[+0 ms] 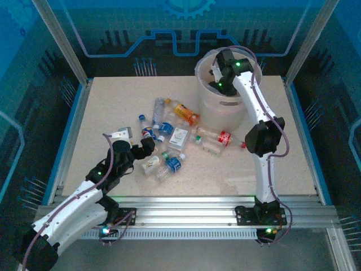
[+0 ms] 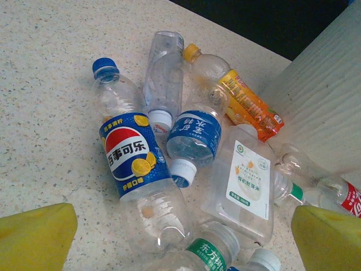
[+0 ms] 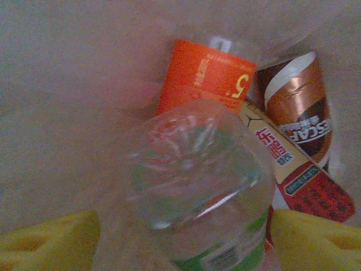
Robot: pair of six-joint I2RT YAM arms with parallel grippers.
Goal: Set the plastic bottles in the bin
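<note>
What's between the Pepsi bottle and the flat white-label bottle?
In the left wrist view, a blue-label bottle with a white cap lies between the Pepsi bottle and the white-label bottle.

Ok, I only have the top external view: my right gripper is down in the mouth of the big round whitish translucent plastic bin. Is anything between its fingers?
Observer: Yes, a clear plastic bottle with a green label sits between the yellow fingers of the right gripper; gripped or loose, I cannot tell.
Operator: Anything lying in the bin already?
Observer: An orange-labelled bottle, a brown-and-white-labelled bottle and a red-and-cream-labelled bottle lie beneath it.
Operator: And the left gripper?
Observer: Open and empty, facing a blue-capped clear bottle with a blue, red and white label, lying on its side.
</note>
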